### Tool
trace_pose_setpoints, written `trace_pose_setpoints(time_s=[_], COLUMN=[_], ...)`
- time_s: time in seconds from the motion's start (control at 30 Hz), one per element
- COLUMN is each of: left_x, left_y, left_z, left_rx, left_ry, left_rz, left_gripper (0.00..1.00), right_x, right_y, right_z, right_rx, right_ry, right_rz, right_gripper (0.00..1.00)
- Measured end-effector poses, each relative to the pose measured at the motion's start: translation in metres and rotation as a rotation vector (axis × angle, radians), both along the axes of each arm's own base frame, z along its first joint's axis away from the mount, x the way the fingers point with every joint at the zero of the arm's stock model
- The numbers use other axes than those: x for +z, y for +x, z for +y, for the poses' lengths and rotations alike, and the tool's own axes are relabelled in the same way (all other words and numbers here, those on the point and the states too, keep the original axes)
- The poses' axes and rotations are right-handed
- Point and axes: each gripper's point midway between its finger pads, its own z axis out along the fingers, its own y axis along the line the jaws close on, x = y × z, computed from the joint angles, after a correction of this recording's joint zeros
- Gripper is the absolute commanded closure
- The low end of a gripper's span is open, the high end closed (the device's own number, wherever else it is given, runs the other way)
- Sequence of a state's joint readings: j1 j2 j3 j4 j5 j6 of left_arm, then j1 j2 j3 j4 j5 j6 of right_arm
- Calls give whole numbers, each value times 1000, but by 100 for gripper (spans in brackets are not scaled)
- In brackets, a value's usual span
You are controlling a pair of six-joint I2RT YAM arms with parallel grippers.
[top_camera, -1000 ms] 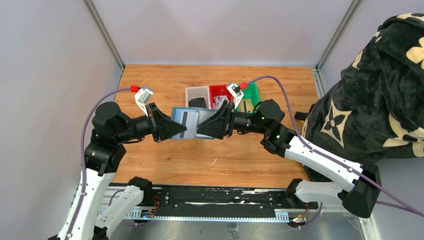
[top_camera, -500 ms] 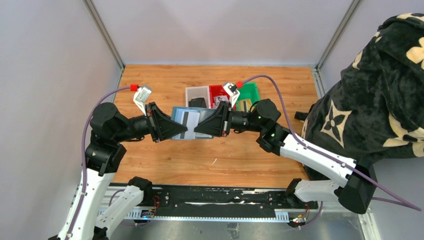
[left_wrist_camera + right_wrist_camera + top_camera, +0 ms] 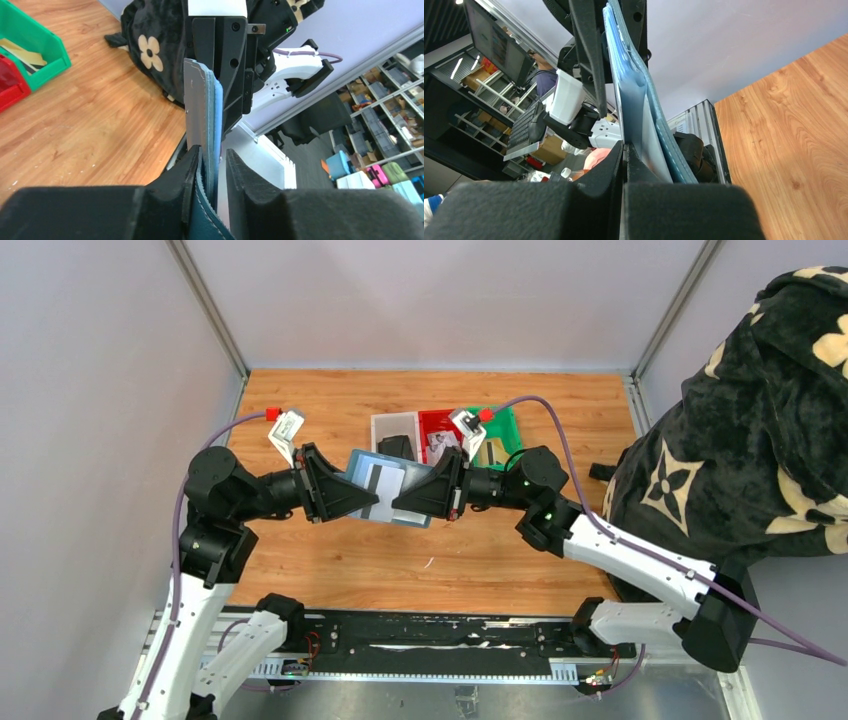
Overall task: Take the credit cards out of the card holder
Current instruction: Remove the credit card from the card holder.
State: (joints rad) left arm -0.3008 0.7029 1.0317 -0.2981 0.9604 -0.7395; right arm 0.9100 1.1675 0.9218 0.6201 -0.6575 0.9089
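top view: the teal leathery card holder (image 3: 358, 465) is held open in the air over the wood table (image 3: 330, 400), left gripper (image 3: 368, 502) and right gripper (image 3: 398, 504) almost tip to tip on it. grey bin (image 3: 395, 428), red bin (image 3: 432, 423) and green bin (image 3: 503, 423) sit just behind. left wrist: fingers slightly open around the holder's stitched teal edge, its flat grey panel upright. right wrist: fingers pinched tight on the smooth pale card, textured blue holder right behind.
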Motion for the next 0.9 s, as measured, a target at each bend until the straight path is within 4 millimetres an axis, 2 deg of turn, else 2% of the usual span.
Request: trace_pose_setpoints(time_s=[0.4, 0.43, 0.57, 0.67, 0.8, 0.9], left_x=[8, 8, 9, 11, 12, 11], left_y=[-4, -4, -5, -5, -4, -2], left_z=[-1, -1, -1, 0, 1, 1], left_rx=[-11, -11, -11, -7, 2, 16], left_ry=[-41, -41, -45, -48, -47, -41], left_rz=[16, 16, 10, -2, -18, -29], left_gripper=[91, 92, 98, 100, 100, 100], right_x=[0, 0, 1, 3, 9, 15], right_y=[-10, -10, -10, -10, -10, -7], right_z=[-13, -13, -13, -13, -11, -6], right_rx=[-2, -2, -1, 4, 16, 25], right_ry=[47, 50, 51, 60, 90, 110], right_rz=[-16, -18, -14, -1, 10, 18], right_gripper=[100, 96, 67, 58, 61, 73])
